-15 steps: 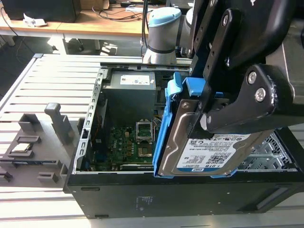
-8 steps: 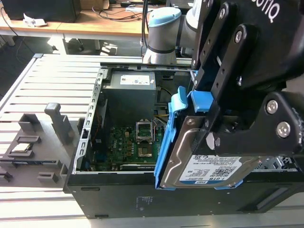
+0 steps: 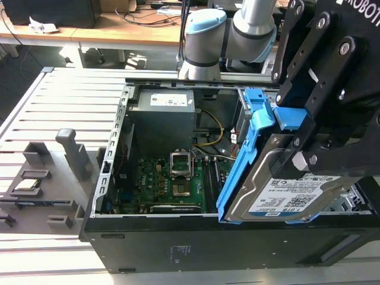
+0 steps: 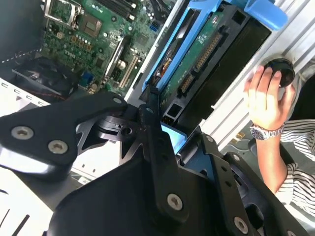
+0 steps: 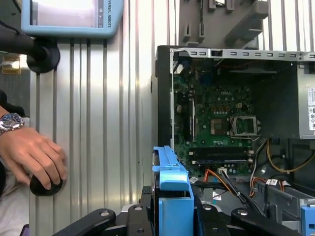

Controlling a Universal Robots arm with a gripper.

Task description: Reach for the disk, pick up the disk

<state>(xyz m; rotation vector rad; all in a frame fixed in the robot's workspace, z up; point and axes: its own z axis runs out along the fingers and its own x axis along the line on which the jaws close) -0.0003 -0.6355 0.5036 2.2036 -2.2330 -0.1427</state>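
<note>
The disk (image 3: 288, 196) is a silver-grey hard drive with a white-and-blue label in a bright blue bracket. It hangs tilted above the right end of the open computer case (image 3: 178, 237), with my black gripper (image 3: 292, 142) shut on its upper end. In the second wrist view the disk's green circuit-board underside (image 4: 204, 54) faces the camera, and the gripper's fingers (image 4: 151, 123) clamp the blue frame. In the first wrist view the blue bracket (image 5: 170, 172) stands edge-on between the gripper's black links (image 5: 174, 209).
The case holds a green motherboard (image 3: 172, 181), a grey power supply (image 3: 163, 113) and cables (image 5: 231, 184). A grey fixture with a small CPU chip (image 3: 27, 184) sits at the exterior view's left. A person's hand (image 5: 34, 155) rests on a black knob beside a pendant (image 5: 69, 19).
</note>
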